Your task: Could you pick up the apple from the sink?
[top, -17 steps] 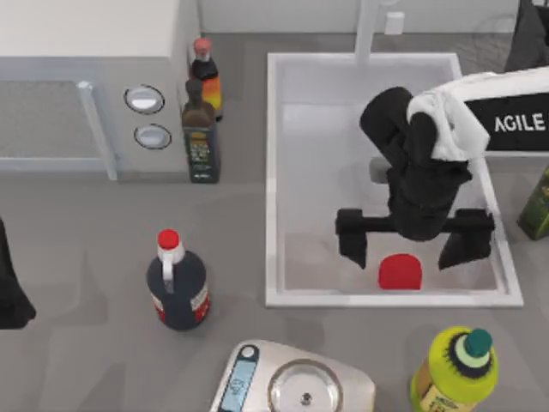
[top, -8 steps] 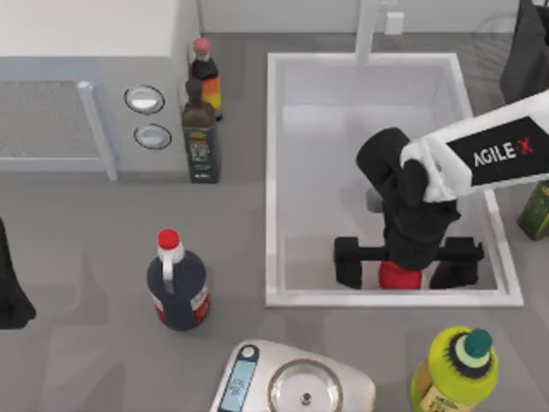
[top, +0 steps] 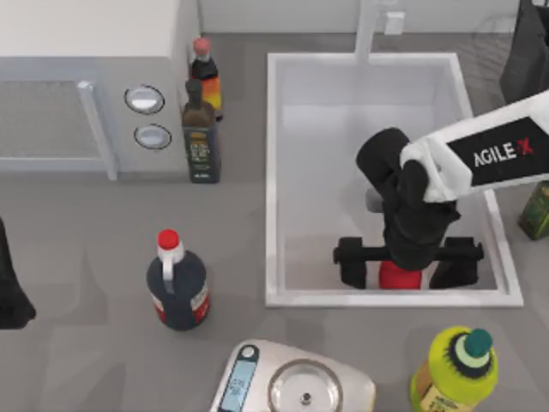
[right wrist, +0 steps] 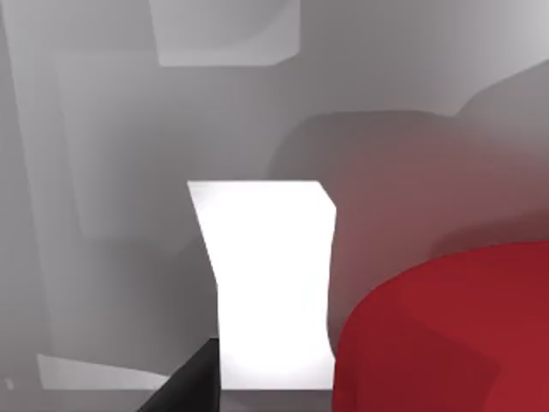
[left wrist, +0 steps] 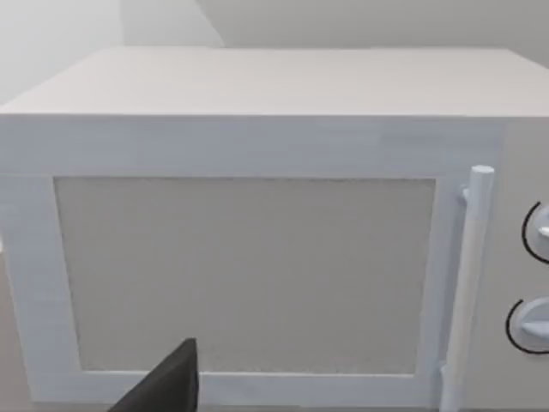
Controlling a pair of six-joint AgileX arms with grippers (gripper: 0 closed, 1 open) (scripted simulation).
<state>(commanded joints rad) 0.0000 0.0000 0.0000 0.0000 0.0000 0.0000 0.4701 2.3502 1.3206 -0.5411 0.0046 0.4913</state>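
Both fingers of my right gripper (top: 403, 264) stand spread, straddling the apple (top: 399, 276) near the sink's (top: 273, 172) front wall.

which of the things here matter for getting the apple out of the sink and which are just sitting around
Part of the job:
apple, near the sink's front wall
sink
right claw, open, straddling the apple

Just lying about:
microwave
dark red-capped bottle
two sauce bottles beside the microwave
kitchen scale
yellow-green bottle
left claw, parked facing the microwave
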